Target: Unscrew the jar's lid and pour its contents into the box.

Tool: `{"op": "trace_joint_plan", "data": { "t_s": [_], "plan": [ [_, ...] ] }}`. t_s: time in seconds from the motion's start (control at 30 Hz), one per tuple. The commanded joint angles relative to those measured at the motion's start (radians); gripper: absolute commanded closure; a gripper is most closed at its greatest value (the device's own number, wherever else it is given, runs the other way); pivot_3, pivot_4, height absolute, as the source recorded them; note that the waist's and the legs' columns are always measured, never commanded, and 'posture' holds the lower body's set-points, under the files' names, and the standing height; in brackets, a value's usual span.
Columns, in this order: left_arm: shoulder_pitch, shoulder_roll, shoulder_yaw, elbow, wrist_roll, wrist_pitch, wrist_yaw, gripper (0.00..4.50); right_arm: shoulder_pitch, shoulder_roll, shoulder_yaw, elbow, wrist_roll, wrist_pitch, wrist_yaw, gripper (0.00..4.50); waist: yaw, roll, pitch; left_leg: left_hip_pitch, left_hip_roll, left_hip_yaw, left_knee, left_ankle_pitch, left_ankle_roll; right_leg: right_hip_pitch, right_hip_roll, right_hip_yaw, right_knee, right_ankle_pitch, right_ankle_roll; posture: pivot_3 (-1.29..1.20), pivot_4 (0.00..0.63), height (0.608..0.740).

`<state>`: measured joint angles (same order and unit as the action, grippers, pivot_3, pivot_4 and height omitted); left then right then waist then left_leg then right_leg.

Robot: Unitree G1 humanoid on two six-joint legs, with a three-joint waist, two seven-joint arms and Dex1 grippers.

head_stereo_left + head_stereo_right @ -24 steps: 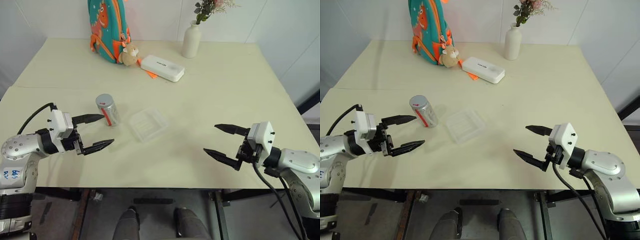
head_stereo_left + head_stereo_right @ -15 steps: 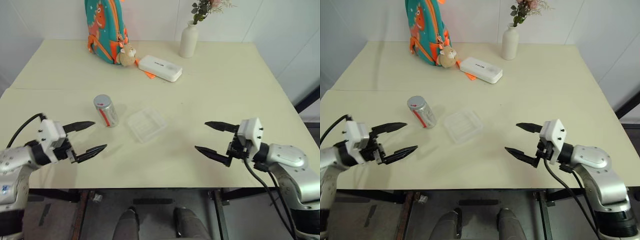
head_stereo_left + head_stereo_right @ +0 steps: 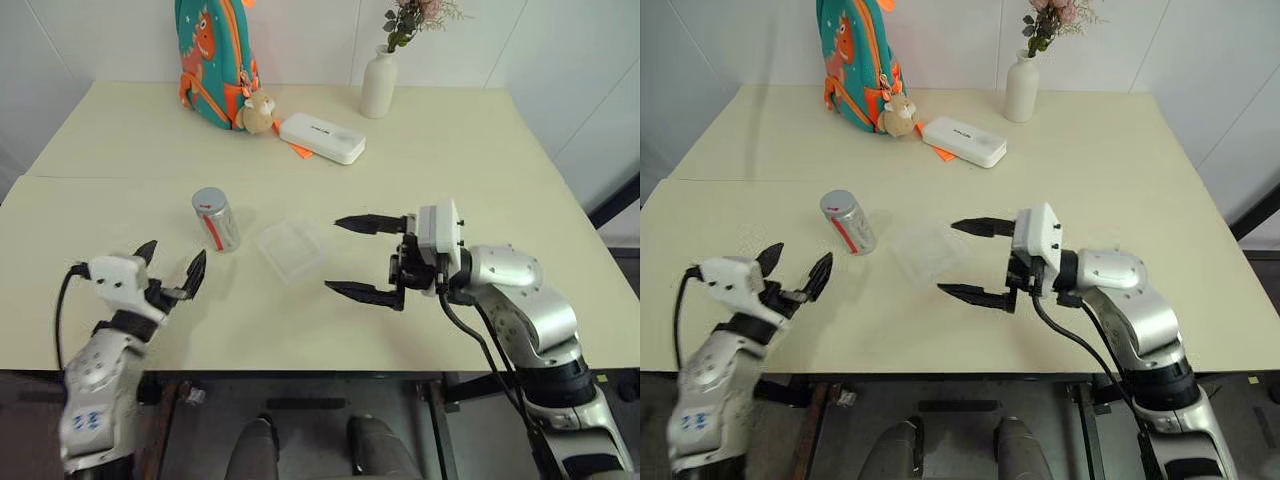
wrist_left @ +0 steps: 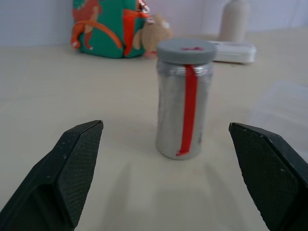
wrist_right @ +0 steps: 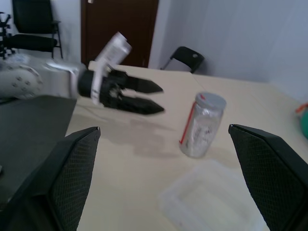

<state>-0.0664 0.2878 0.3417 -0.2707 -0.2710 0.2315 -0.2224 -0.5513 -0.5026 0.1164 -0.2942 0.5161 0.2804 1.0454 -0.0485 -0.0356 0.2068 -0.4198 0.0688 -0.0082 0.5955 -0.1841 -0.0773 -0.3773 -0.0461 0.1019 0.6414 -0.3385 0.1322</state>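
Observation:
The jar stands upright on the table, silvery with a red stripe, and its grey lid is on. Its contents are hidden inside. The clear box lies just right of the jar. My left gripper is open, a short way in front of the jar and pointing at it; the left wrist view has the jar centred between the fingers but apart from them. My right gripper is open and empty, pointing left, with its tips beside the box's right edge.
A teal backpack with a small plush toy, a white oblong case and a white vase with flowers stand along the table's far side. The table's front edge runs beneath both arms.
My right gripper has swung left across the table to the box. My left arm has drawn back and turned, so its gripper now points at the jar. Both grippers stay open.

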Motion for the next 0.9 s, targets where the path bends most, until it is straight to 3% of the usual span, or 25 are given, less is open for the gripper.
{"op": "trace_joint_plan", "data": {
  "t_s": [0.03,0.43,0.73,0.83,0.9],
  "plan": [
    [-0.074,-0.011,-0.033,0.059,0.038,-0.048,0.034,0.03,-0.032,0.023,0.021,0.014,-0.012,-0.03,0.018,0.0,0.0,-0.001,0.0,0.0,0.0,0.0,0.0,0.0,0.0,0.0,0.0,0.0,0.0,0.0,-0.001,0.0,0.15,0.74],
    [-0.272,0.021,-0.109,0.321,0.121,-0.152,0.028,0.03,-0.055,0.108,0.063,0.028,-0.079,-0.067,-0.028,0.0,-0.001,-0.001,0.0,-0.001,0.0,0.001,-0.004,-0.001,-0.001,-0.002,0.0,0.0,-0.002,0.003,0.004,0.0,0.15,0.74],
    [-0.403,0.021,-0.142,0.483,0.157,-0.197,0.026,0.03,-0.027,0.112,0.057,-0.004,-0.098,-0.057,-0.075,0.0,0.006,-0.001,0.0,-0.001,0.0,0.001,-0.004,-0.001,-0.001,-0.002,0.0,0.0,-0.004,0.003,0.005,0.0,0.15,0.74],
    [-0.409,0.021,-0.143,0.49,0.155,-0.21,0.023,0.57,-0.011,0.108,0.058,-0.016,-0.101,-0.054,-0.082,0.0,0.008,-0.001,0.0,-0.001,0.0,0.001,-0.005,-0.001,-0.001,-0.002,0.0,0.0,-0.004,0.003,0.005,0.0,0.15,0.74],
    [-0.407,0.023,-0.14,0.492,0.153,-0.212,0.025,1.2,-0.002,0.109,0.059,-0.023,-0.101,-0.051,-0.088,0.0,0.01,-0.001,0.0,-0.001,0.0,0.001,-0.005,-0.001,-0.001,-0.002,0.0,0.0,-0.004,0.003,0.005,0.0,0.15,0.74]
  ]
}}
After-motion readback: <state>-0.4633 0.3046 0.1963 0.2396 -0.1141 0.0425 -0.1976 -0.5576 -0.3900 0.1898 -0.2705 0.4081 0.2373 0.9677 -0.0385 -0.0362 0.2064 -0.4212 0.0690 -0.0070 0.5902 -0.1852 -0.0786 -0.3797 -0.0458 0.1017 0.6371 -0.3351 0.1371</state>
